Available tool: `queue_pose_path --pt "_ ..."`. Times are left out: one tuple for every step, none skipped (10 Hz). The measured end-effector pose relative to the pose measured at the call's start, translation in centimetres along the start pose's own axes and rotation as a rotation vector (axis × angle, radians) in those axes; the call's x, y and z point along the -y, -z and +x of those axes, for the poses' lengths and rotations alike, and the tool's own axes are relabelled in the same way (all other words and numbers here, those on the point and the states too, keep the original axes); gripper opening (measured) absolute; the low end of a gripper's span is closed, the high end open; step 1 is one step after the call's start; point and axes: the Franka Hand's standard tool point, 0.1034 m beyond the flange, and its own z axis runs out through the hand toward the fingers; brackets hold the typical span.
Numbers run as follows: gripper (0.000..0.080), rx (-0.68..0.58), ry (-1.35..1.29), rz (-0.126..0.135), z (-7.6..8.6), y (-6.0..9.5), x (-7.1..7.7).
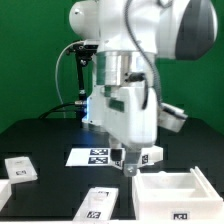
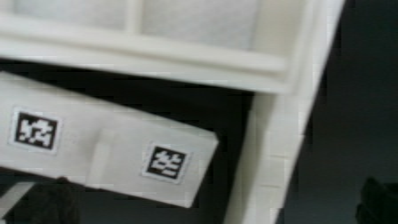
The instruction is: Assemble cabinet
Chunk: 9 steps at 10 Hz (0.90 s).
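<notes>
Exterior view, far left: a small cabinet piece (image 1: 19, 168) with a tag lies flat on the black table (image 1: 50, 140), well apart from the arm
Left of centre: the marker board (image 1: 98, 155) lies flat further back, and nearer the camera a cabinet panel (image 1: 100, 205) with tags lies flat, clear of the fingers
Centre: the gripper (image 1: 131, 168) hangs pointing down, low over the table, by the marker board's right-hand end
Just right of the gripper: a tagged block (image 1: 150, 156) sits close beside the fingers; whether it touches them I cannot tell
Right: the cabinet box (image 1: 170, 205) stands open side up, near the gripper but not held
Wrist view, fingers: the dark fingertips (image 2: 43, 206) show at two corners, spread wide with nothing pinched
Wrist view, parts: a two-tag panel (image 2: 107, 140) lies tilted below the gap between the fingers, untouched, just beside a white frame (image 2: 160, 60) with a long straight rail
</notes>
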Motion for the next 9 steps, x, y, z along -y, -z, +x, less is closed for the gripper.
queue_pose_path --pt "0.0796 0.036 0.04 0.016 2.8 0.1 -2.2" --pt "0.0796 0.055 0.008 0.019 5.8 -0.1 -4.7" --pt "0.0796 0.046 -0.047 0.017 6.2 -0.2 -4.8" --pt "0.0796 0.048 -0.024 0.017 5.5 -0.3 -4.6" --pt "0.0796 0.046 -0.028 0.016 5.7 -0.3 -4.7" --pt "0.0796 0.046 -0.028 0.015 5.8 -0.4 -4.7" --pt "0.0796 0.046 -0.023 0.015 5.9 -0.5 -4.9" --pt "0.0796 0.057 0.008 0.028 6.9 -0.8 -6.2" --pt "0.0796 0.11 0.053 0.003 8.2 -0.9 -8.8"
